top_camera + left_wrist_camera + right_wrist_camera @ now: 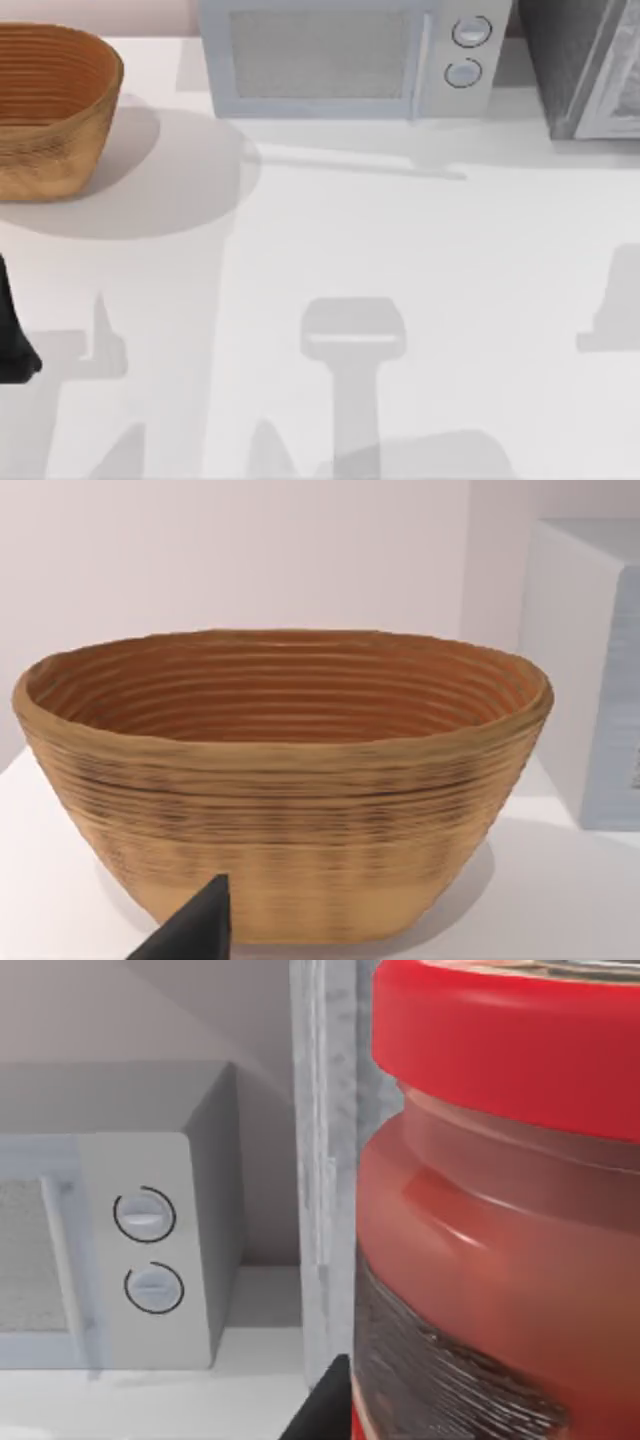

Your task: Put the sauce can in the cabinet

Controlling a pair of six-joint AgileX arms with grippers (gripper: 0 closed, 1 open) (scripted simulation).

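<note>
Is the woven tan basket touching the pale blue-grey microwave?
Apart. In the top view, bare white table and shadow separate the woven tan basket from the pale blue-grey microwave.

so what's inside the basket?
The basket shows bare ribbed inner walls in the left wrist view, nothing poking above the rim. Its floor is hidden behind the near wall, so something lying low can't be ruled out.

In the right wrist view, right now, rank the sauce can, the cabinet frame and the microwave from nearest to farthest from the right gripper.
1. Sauce can: closest, right up against the camera.
2. Cabinet frame: just behind the can.
3. Microwave: farthest, beside the cabinet, knobs facing this way.
</note>
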